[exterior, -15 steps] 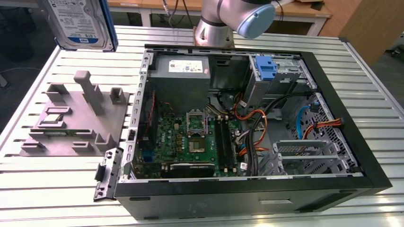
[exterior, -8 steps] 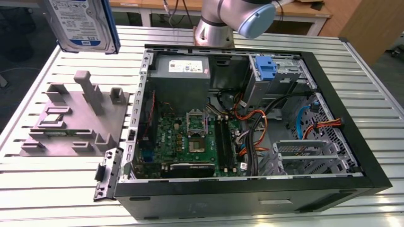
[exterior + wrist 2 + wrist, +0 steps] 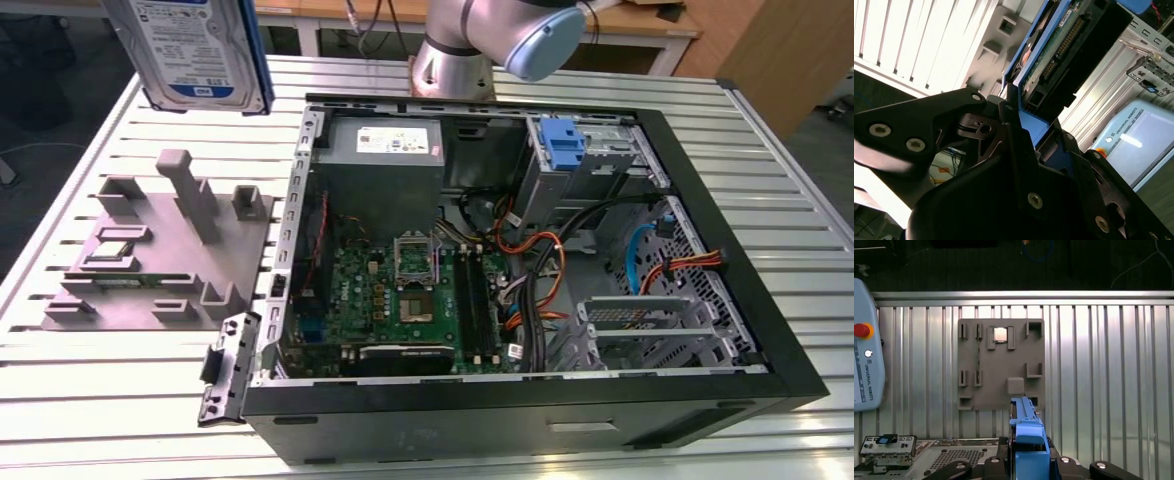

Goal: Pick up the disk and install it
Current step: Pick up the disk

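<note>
The disk (image 3: pixel 194 50), silver-grey with a white and blue label and a blue carrier, hangs in the air at the exterior view's upper left, above the slatted table and left of the open computer case (image 3: pixel 747 300). In the second wrist view my gripper (image 3: pixel 1026 125) is shut on the disk (image 3: pixel 1064 45), its black fingers (image 3: pixel 944 125) clamping the blue carrier's end. In the first wrist view the disk (image 3: pixel 1026 427) shows edge-on, rising from the gripper (image 3: pixel 1029 460), above the grey fixture plate (image 3: pixel 999 385).
A grey fixture (image 3: pixel 160 250) with upright posts lies left of the case. Inside the case are a motherboard (image 3: pixel 400 290), cables, a metal drive cage (image 3: pixel 654 325) and a blue latch (image 3: pixel 565 150). The arm's base (image 3: pixel 461 60) stands behind. A teach pendant (image 3: pixel 866 350) lies on the table.
</note>
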Controlling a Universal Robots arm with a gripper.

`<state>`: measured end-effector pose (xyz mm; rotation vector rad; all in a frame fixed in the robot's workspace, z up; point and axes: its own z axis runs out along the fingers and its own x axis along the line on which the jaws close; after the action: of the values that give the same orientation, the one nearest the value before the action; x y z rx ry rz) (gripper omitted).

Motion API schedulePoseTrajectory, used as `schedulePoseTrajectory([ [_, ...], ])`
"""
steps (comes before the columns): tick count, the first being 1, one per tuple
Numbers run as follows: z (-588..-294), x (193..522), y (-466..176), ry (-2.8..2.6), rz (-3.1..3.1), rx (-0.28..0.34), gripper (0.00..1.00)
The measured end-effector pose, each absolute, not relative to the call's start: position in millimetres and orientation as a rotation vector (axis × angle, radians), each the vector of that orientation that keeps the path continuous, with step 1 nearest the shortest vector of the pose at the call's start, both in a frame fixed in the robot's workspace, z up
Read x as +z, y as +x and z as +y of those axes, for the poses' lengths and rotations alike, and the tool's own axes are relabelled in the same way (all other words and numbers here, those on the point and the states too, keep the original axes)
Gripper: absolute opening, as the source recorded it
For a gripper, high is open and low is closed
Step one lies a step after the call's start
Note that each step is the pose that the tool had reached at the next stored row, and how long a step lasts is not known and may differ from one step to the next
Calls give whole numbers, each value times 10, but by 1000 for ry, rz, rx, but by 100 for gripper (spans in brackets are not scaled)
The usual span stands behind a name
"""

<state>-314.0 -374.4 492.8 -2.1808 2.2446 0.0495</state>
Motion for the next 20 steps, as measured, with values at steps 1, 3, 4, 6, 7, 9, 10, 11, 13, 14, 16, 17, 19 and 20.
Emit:
schedulePoseTrajectory([
  [1,-3744,4928,-3125,-2181,2245,50,36],
  [3,-3744,4929,-3102,-2181,2245,50,36],
  [4,-3744,4928,-3095,-2181,2245,50,36],
  [6,-3744,4928,-3092,-2181,2245,49,36],
  [7,-3744,4929,-3090,-2181,2245,49,36],
  [9,-3744,4928,-3089,-2181,2245,50,36],
  [10,-3744,4928,-3088,-2181,2245,50,36],
  [11,-3744,4928,-3086,-2181,2245,49,36],
  [13,-3744,4928,-3076,-2181,2245,50,36],
  [14,-3744,4929,-3070,-2181,2245,50,36],
  [16,-3744,4928,-3055,-2181,2245,49,36],
  [17,-3744,4928,-3047,-2181,2245,50,36],
  [19,-3744,4928,-3030,-2181,2245,50,36],
  [20,-3744,4928,-3022,-2181,2245,50,36],
])
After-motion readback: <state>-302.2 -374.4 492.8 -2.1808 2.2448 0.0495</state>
